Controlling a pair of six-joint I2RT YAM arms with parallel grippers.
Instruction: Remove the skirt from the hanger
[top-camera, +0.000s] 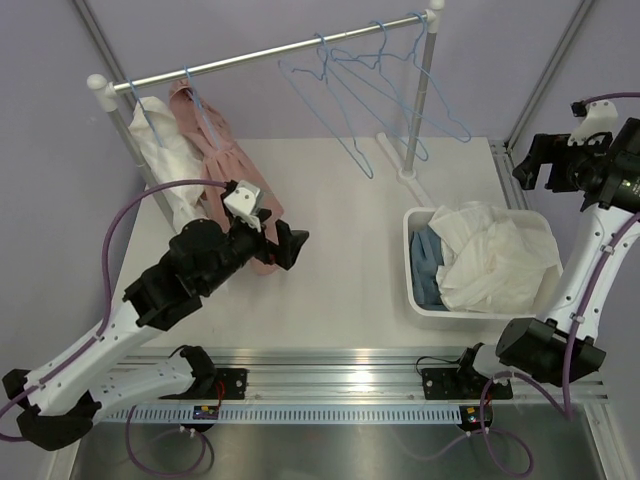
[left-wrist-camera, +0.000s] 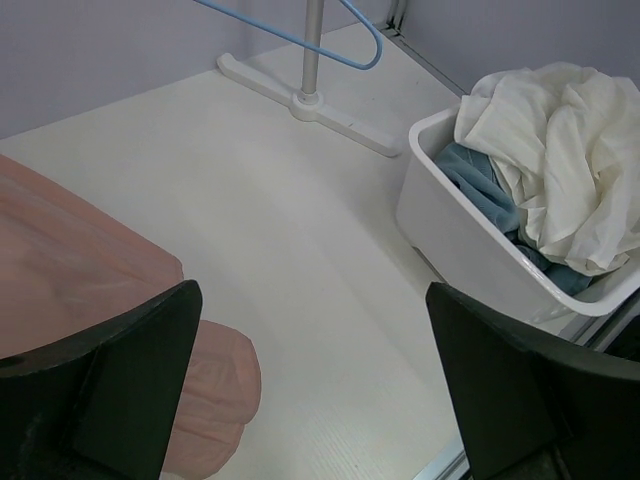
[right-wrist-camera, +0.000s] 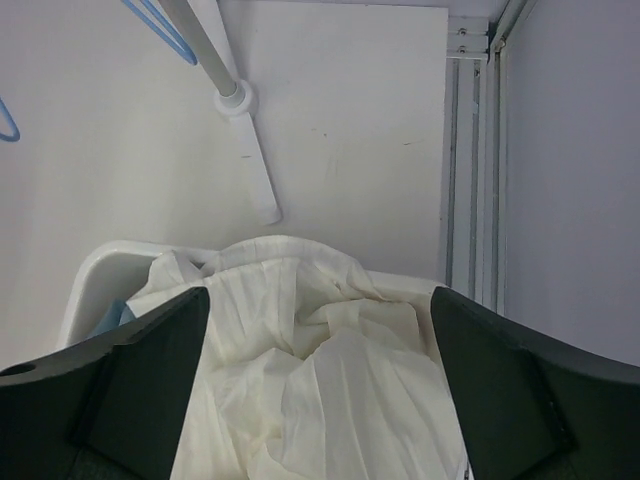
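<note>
Left gripper (left-wrist-camera: 315, 390) is standing with its fingers wide apart, gripping nothing and hovering just beside the pink skirt (top-camera: 240, 190). That skirt is hanging from its blue hanger (top-camera: 190, 90) at the left end of the rail (top-camera: 270, 52), with its lower part lying on the surface (top-camera: 340, 280). Recommendation: take a firm pinch high on the fabric, near the waistband, then draw it down off the hanger (a tug at the hem is likely to drag the hanger along). Right gripper (right-wrist-camera: 320, 380) is hanging open and empty over the bin (top-camera: 412, 270), where white cloth (top-camera: 500, 260) is lying.
</note>
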